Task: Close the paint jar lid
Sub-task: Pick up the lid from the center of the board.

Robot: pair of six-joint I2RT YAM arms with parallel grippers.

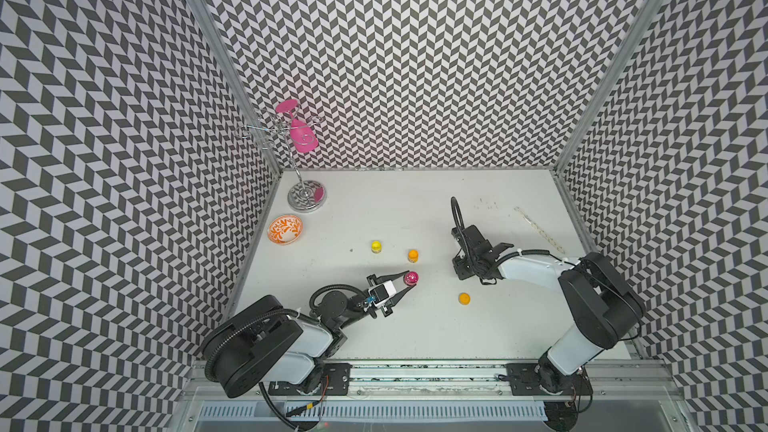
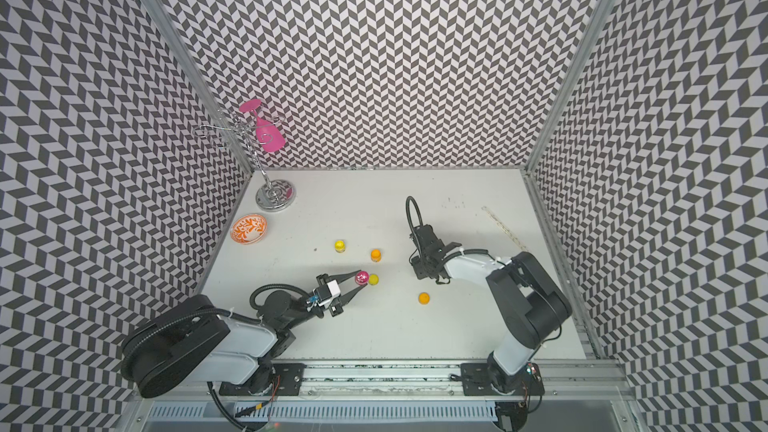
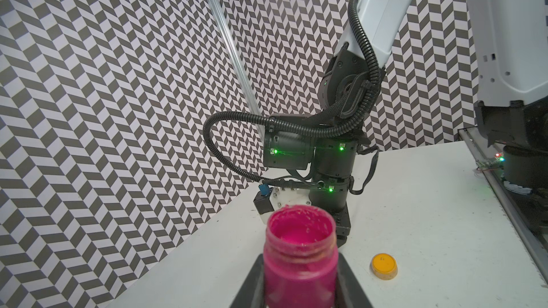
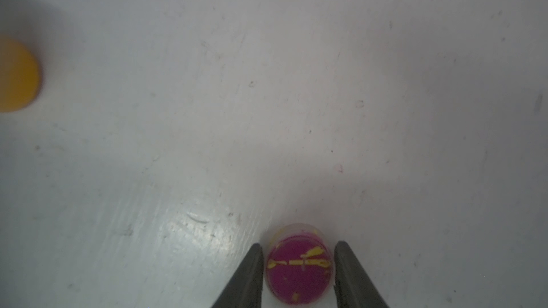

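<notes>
The paint jar (image 1: pixel 411 278) is a small pot of pink paint with no lid on it. My left gripper (image 1: pixel 410 280) is shut on it and holds it upright well above the table; in the left wrist view the dark fingers (image 3: pixel 256 282) press both sides of the jar (image 3: pixel 300 229). My right gripper (image 4: pixel 299 245) points straight down at the table, to the right of the jar. It is open around the lid (image 4: pixel 298 268), a round cap, pink inside with yellow smears. Both top views hide the lid under the right wrist (image 1: pixel 469 253).
On the table stand a yellow jar (image 1: pixel 376 246) and an orange jar (image 1: pixel 412 256), with a loose orange cap (image 1: pixel 464 298) nearer the front. A small yellow thing (image 2: pixel 373 279) lies under the held jar. An orange patterned bowl (image 1: pixel 285 229) and a chrome glass rack (image 1: pixel 306 197) stand at the back left.
</notes>
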